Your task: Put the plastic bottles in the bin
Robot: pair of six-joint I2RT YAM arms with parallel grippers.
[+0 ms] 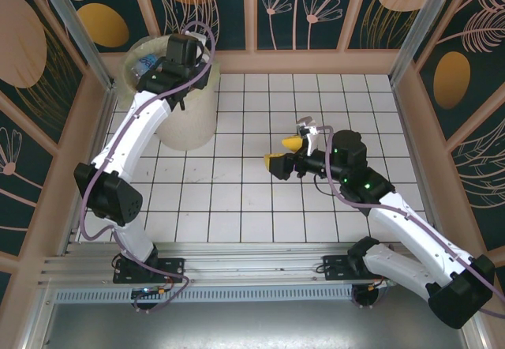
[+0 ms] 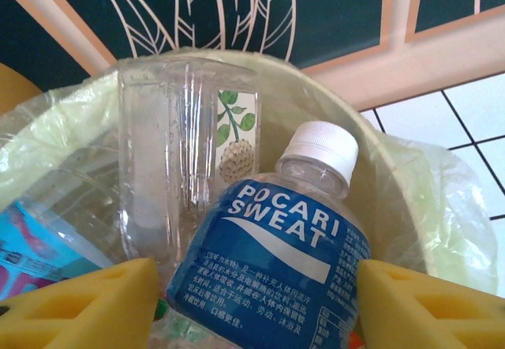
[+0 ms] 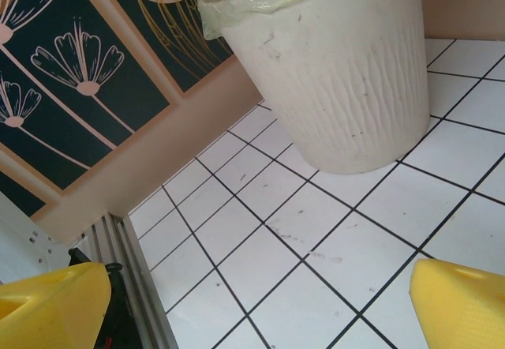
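Blue-labelled bottle (image 2: 272,234): in the bin's (image 1: 189,124) mouth beside a clear bottle (image 2: 181,167), squarely between your left jaws (image 2: 259,279). Its cap points to 1 o'clock and its long axis runs across their closing line.
Left jaws: part open, with a yellow pad at each flank of that bottle. You cannot tell whether they pinch it.
Right jaws (image 1: 286,153): wide and empty, over the bench (image 1: 252,207).
Bin: at 10 o'clock from your right jaws, well apart. Your left arm is nearer.
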